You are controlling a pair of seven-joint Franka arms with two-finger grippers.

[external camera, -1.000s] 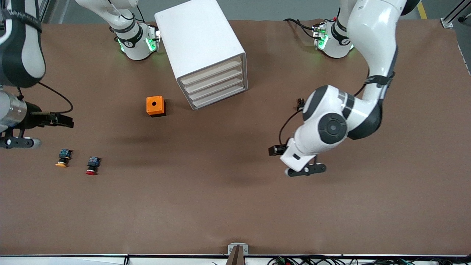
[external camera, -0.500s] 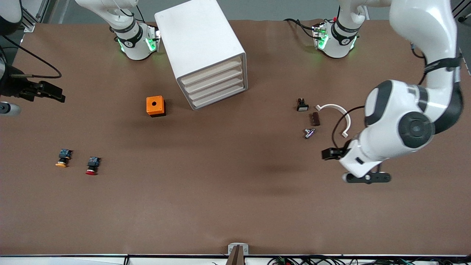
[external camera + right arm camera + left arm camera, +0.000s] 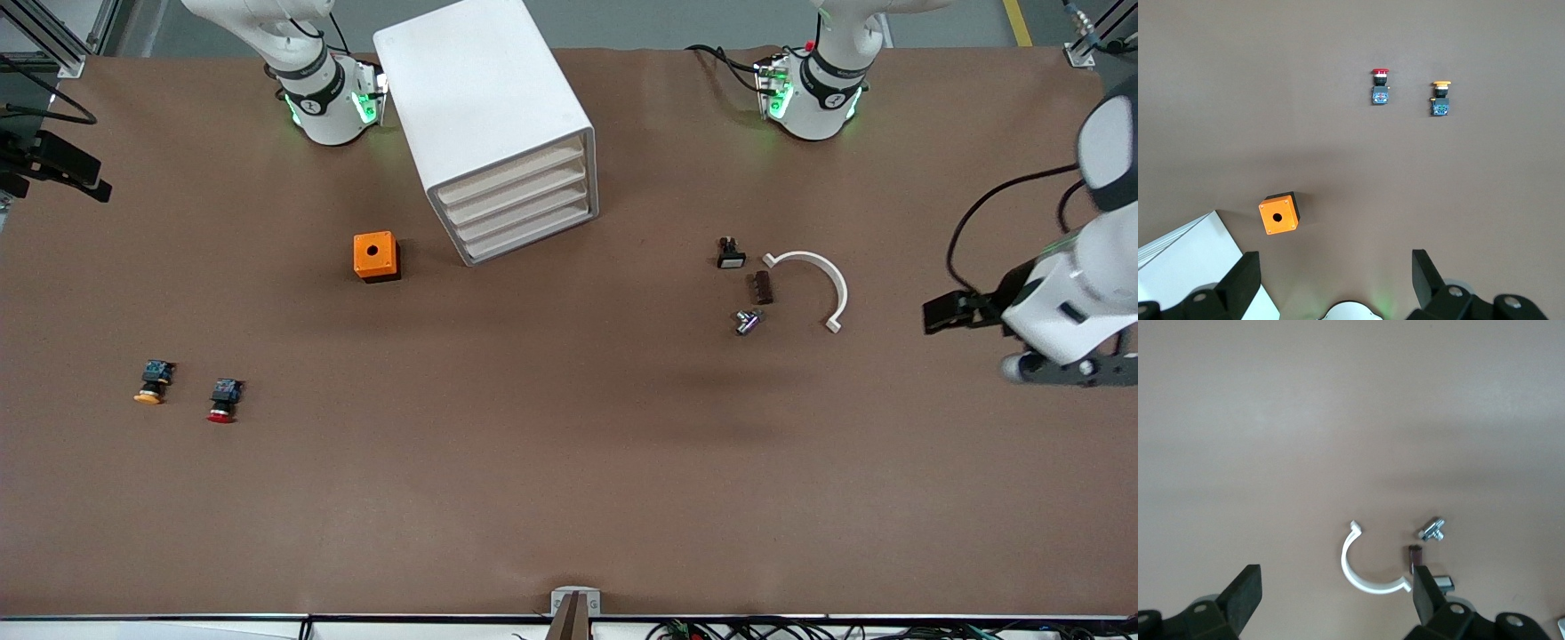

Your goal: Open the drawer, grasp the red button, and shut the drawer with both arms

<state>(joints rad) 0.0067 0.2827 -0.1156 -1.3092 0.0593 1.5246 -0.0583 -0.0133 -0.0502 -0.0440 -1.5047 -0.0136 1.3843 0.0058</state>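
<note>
The white cabinet (image 3: 484, 98) stands near the robots' bases, and its uppermost drawer (image 3: 514, 176) is pushed in like the three below it. The red-capped button (image 3: 221, 401) (image 3: 1379, 87) lies on the brown table toward the right arm's end, nearer the front camera than the cabinet. My left gripper (image 3: 1062, 372) (image 3: 1335, 597) hangs open and empty over the left arm's end of the table. My right gripper (image 3: 1335, 280) is open and empty, high over the right arm's end. Only a black part of its wrist (image 3: 55, 166) shows in the front view.
A yellow-capped button (image 3: 150, 383) (image 3: 1441, 99) lies beside the red one. An orange box with a hole (image 3: 375, 256) (image 3: 1279, 213) sits beside the cabinet. A white arc (image 3: 813, 271) (image 3: 1361, 570), a brown piece (image 3: 762, 287), a screw (image 3: 747, 321) and a small black part (image 3: 731, 253) lie toward the left arm's end.
Both arms have swung outward toward their own ends of the table. The left arm's move has uncovered the white arc and small parts. Both grippers stayed open.
</note>
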